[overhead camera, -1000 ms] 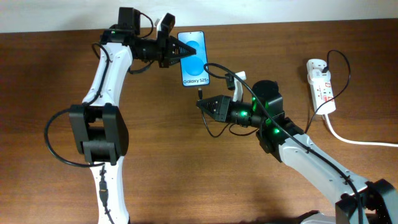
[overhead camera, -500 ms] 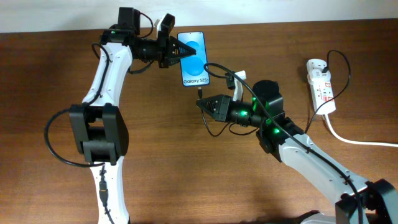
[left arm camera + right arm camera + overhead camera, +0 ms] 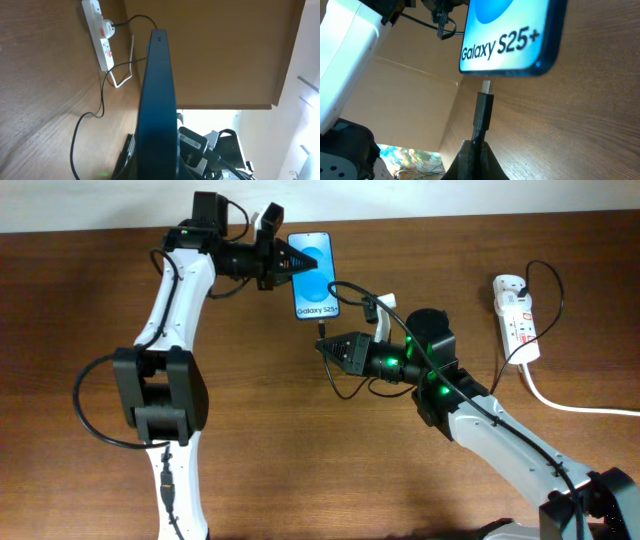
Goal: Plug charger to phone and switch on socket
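the phone (image 3: 313,280) has edged slightly right with the left gripper (image 3: 288,266), which reaches across the table's far side and pinches the phone's left edge. the right gripper (image 3: 323,347), stretched toward it well above the table, is clamped on the charger (image 3: 483,107), tip just short of the phone's bottom edge. the tip looks off-centre, so a push could miss the port and shove the phone askew.

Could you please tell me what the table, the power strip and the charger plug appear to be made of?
Table: wood or wood-look laminate, matte, brown grain lines. Power strip: probably plastic, smooth white casing. Charger plug: seemingly matte black plastic sleeve, bright metal tip.
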Robot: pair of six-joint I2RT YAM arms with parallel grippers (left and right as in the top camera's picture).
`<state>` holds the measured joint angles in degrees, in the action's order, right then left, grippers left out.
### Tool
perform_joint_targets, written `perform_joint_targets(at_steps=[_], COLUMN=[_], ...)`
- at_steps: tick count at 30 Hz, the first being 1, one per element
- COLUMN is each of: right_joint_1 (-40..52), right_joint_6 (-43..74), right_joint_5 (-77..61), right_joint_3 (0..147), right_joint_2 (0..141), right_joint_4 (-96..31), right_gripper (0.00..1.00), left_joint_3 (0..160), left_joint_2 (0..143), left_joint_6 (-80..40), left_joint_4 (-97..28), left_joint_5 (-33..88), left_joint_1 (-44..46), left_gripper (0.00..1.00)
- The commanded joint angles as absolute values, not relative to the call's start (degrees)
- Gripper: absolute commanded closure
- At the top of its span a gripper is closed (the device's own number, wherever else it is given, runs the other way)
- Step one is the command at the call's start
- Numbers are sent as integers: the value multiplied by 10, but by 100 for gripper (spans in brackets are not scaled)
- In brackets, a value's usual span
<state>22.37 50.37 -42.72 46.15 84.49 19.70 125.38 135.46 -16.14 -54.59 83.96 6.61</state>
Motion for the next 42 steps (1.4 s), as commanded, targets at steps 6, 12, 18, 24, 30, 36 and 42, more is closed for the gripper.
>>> perform_joint_targets(at_steps=[6, 12, 18, 24, 30, 36, 42], right_joint_1=[221, 221, 221, 220, 205, 204, 204], right_joint_6=[500, 500, 500, 500, 500, 500, 501], right_joint_5=[-432, -430, -430, -430, -440, -444, -452], right_joint_3=[462, 462, 462, 462, 462, 462, 462], right_joint_2=[841, 841, 841, 841, 841, 841, 841], right_joint_4=[200, 199, 197, 195, 189, 190, 191], right_gripper=[96, 96, 96, 96, 96, 96, 96], left_joint_3=[1262, 1262, 1262, 1262, 1262, 1262, 1262], left_joint_2=[1350, 1350, 1350, 1350, 1350, 1350, 1350], left_joint_6=[-167, -172, -173, -173, -173, -173, -173], left_joint_4=[-545, -545, -545, -545, -545, -545, -544], left_joint_5=[857, 858, 862, 862, 861, 859, 857], left_joint_1=[76, 76, 76, 76, 76, 76, 76], left_gripper=[100, 100, 100, 100, 100, 100, 100])
